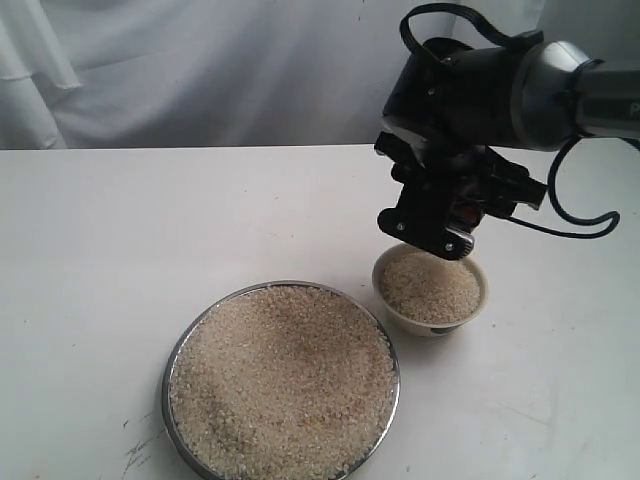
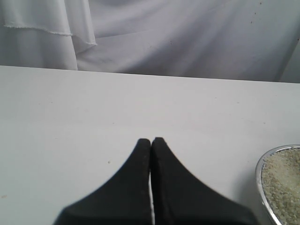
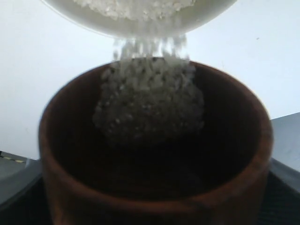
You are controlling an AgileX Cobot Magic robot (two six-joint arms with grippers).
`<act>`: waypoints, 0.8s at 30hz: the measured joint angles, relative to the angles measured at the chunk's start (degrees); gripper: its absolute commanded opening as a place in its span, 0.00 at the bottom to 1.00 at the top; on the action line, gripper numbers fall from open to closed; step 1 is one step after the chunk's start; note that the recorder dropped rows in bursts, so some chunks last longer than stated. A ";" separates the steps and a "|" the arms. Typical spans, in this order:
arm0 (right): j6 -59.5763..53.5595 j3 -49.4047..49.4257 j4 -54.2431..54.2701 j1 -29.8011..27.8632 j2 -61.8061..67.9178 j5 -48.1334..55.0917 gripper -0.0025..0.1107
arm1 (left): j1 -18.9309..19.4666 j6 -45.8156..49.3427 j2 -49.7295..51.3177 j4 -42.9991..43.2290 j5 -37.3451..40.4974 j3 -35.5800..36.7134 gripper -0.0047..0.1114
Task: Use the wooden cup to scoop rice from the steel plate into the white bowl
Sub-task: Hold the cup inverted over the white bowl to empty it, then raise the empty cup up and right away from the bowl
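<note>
The right gripper (image 1: 440, 232) was clamped on the wooden cup (image 3: 154, 206), tipped above the white bowl (image 1: 420, 322). Rice (image 3: 150, 101) was spilling from the cup's mouth into the nearly full bowl. The steel plate (image 1: 176, 350), heaped with rice, lay just beside the bowl on the white table (image 1: 120, 230). The left gripper (image 2: 151, 140) hung closed and empty well to the left of the plate.

Tilted wooden cup (image 3: 154, 206) spilling rice (image 3: 149, 101) into white bowl (image 1: 428, 325); steel plate (image 1: 167, 380) heaped.
</note>
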 measured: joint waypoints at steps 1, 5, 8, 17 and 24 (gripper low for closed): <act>0.00 0.00 -0.41 0.00 0.00 0.00 0.02 | 0.00 0.00 0.00 0.00 0.00 0.00 0.04; 0.00 0.00 -1.40 0.00 0.00 0.14 0.02 | 0.00 0.00 0.00 0.00 0.00 0.00 0.04; 0.00 0.00 -2.85 0.27 0.00 0.43 0.02 | 0.00 0.00 0.00 0.00 0.00 0.00 0.04; 1.16 0.00 -7.08 2.11 0.00 0.70 0.02 | 0.00 0.00 0.00 0.00 0.00 0.00 0.04; 2.51 0.00 -10.21 3.55 0.00 1.44 0.02 | 0.00 0.00 0.00 0.00 0.00 0.00 0.04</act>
